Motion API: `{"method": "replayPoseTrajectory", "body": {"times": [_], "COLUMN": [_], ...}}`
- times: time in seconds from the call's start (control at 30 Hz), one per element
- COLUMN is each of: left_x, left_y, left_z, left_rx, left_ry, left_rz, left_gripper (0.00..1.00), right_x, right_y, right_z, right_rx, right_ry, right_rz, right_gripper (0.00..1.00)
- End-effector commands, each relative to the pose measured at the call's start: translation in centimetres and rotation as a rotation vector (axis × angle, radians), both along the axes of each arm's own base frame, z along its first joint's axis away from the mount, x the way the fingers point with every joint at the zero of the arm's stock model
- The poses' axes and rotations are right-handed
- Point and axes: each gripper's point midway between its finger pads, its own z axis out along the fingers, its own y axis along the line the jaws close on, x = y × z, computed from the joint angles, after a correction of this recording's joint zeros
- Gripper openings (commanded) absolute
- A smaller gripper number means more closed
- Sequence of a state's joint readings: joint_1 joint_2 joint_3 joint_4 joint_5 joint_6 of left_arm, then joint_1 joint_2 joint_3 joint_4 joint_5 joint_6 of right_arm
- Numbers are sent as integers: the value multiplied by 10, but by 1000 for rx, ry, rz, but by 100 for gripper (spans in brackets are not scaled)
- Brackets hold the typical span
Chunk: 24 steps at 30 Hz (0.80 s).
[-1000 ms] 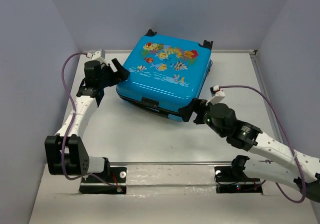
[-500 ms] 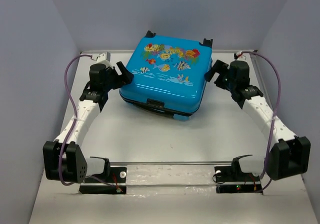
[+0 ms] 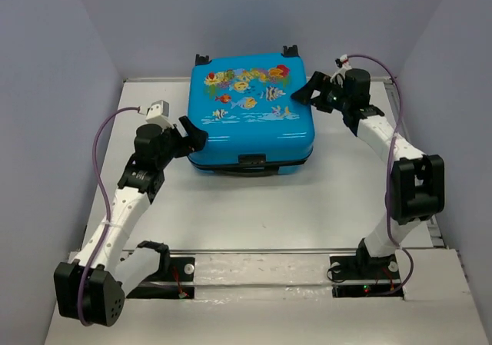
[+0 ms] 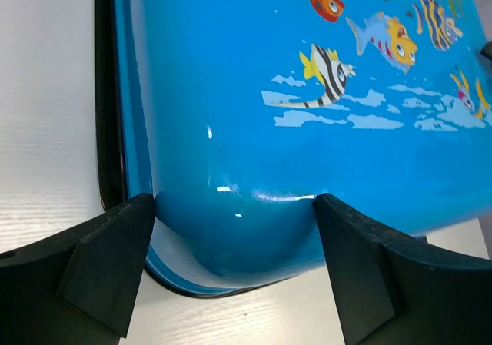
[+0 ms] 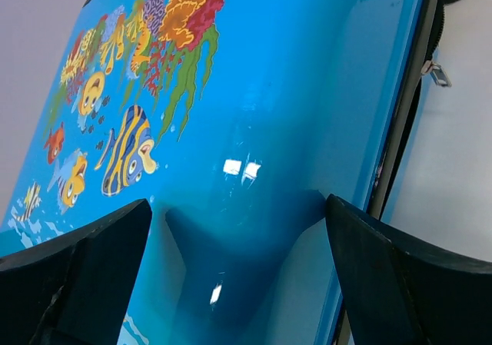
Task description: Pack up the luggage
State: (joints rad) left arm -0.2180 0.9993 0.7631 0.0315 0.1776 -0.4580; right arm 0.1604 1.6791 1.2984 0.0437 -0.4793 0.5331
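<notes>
Blue luggage; its zipper pull shows only in the right wrist view.

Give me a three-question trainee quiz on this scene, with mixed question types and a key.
1. True or false: the bright-blue hard-shell suitcase with the fish print lies closed on the white table, printed shell up.
2. Which corner of the suitcase does the left gripper straddle, counting the arm bases' side as near? A near-left; B far-right; C far-left.
3. Fill in: the right gripper sits at the suitcase's right side with its jaws ___.
Key: 1 true; 2 A; 3 open.
</notes>
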Motion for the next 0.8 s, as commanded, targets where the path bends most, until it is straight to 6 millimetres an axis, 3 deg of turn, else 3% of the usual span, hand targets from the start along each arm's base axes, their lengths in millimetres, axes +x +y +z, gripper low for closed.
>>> {"method": "replayPoseTrajectory", "body": {"times": [0.0,0.13,0.17,0.23,0.3,0.37,0.4,0.43,0.47,0.53,0.57,0.6,0.63,0.67,0.7,0.73,0.77], "left_x": [-48,-45,-41,-38,-34,-32,-30,-29,-28,-27,-27,-26,-26,-26,-27,-27,-27], "left_y": [-50,-42,-38,-34,-31,-27,-23,-21,-19,-16,-15,-14,-14,-12,-11,-11,-10], "left_z": [-6,16,23,31,34,43,47,50,58,66,74,79,86,88,89,90,88], "left_rx": [-86,-70,-58,-48,-42,-40,-38,-37,-39,-40,-42,-44,-47,-45,-42,-41,-39], "left_ry": [67,18,3,-9,-15,-36,-49,-55,-73,-89,-105,-116,-130,-136,-138,-139,-136], "left_rz": [-263,-218,-196,-173,-149,-129,-109,-97,-86,-75,-69,-64,-63,-59,-55,-54,-53], "left_gripper": [92,92,92,92,92,92,92,92,92,92,92,92,92,92,92,92,92], "right_x": [-41,-35,-38,-38,-55,-63,-82,-87,-108,-127,-135,-144,-161,-167,-174,-186,-190], "right_y": [73,68,66,53,44,26,21,15,9,1,-4,-8,-19,-26,-31,-36,-37], "right_z": [45,76,97,116,145,151,172,175,175,164,155,103,106,87,69,34,23], "right_rx": [118,87,88,85,82,72,66,39,20,-7,-16,-42,-52,-58,-63,-62,-56], "right_ry": [35,-16,-59,-101,-172,-198,-257,-291,-318,-330,-338,-258,-318,-305,-296,-278,-289], "right_rz": [388,347,343,300,285,240,234,206,200,168,151,141,83,46,17,-5,-12], "right_gripper": [99,100,100,100,100,100,100,100,100,96,89,77,47,31,22,17,17]}}
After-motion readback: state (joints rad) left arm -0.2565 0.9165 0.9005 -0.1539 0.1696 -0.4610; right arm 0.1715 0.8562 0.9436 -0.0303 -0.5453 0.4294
